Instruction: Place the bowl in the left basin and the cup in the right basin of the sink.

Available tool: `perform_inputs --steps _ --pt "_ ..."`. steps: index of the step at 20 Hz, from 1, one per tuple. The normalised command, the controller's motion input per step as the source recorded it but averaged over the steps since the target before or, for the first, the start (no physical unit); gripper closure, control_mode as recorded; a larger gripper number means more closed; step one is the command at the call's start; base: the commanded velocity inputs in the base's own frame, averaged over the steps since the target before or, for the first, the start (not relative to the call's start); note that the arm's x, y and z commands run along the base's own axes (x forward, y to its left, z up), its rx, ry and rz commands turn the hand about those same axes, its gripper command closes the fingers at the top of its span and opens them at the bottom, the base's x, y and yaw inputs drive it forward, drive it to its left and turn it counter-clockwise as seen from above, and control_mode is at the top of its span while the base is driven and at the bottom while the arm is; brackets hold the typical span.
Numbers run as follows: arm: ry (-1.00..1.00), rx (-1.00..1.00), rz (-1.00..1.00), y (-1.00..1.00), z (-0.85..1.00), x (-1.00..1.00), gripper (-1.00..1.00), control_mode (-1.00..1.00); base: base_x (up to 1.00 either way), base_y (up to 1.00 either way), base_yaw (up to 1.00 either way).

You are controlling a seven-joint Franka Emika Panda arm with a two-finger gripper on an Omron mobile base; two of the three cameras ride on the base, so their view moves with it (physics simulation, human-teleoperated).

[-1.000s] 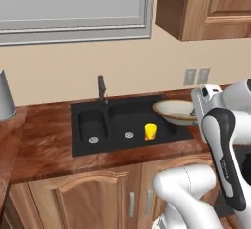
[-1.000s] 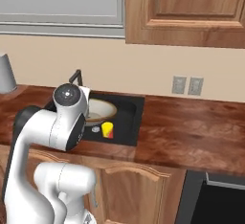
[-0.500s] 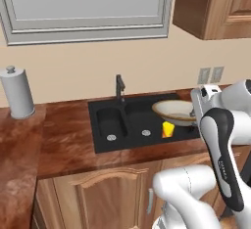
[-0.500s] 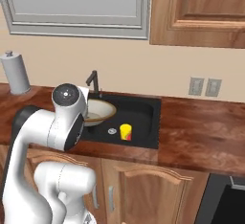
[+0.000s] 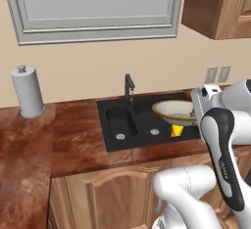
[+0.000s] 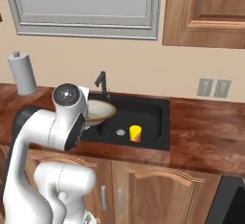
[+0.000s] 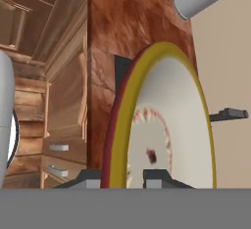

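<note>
- The hand (image 7: 122,176) has its two dark fingers pinched on the rim of the bowl (image 5: 175,110), one tip on each side of the tan edge, as the hand view shows from close up.
- In the hand view the bowl's cream inside faces the camera, edge-on and rolled with the hand, with reddish flecks near its middle.
- From the left base view, the bowl rides level above the sink (image 5: 112,108), hanging over the right basin (image 5: 153,123) beside the robot's white forearm.
- From the right base view, the same bowl sits just right of and partly behind the arm's round joint, over the back-left part of the black sink.
- The cup (image 6: 135,133) stands upright on the floor of the right basin, yellow with its orange-red mark low down, just beside the silver drain (image 6: 120,132).
- In the left base view the cup peeks out just under the bowl's near edge; whether they touch I cannot tell.
- The left basin (image 5: 119,123) is the narrower one, its own silver drain showing near the front.
- The slim black faucet (image 5: 129,84) rises at the back edge of the sink, between the two basins.
- A grey paper-towel roll (image 5: 28,92) stands upright on the reddish-brown table (image 5: 73,140), well apart from the sink, off to its left.
- Two wall outlets (image 6: 213,87) sit on the beige wall to the right of the sink.
</note>
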Motion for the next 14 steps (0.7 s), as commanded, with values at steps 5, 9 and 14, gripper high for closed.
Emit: perform_inputs --steps 5,9,14 --pt "0.00 0.00 0.00 0.00 0.00 0.00 1.00 1.00 0.30 0.25 0.00" --pt "0.00 0.00 0.00 0.00 0.00 0.00 1.00 1.00 0.51 0.14 0.00" --pt "0.00 0.00 0.00 0.00 0.00 0.00 1.00 1.00 0.53 0.11 0.00"
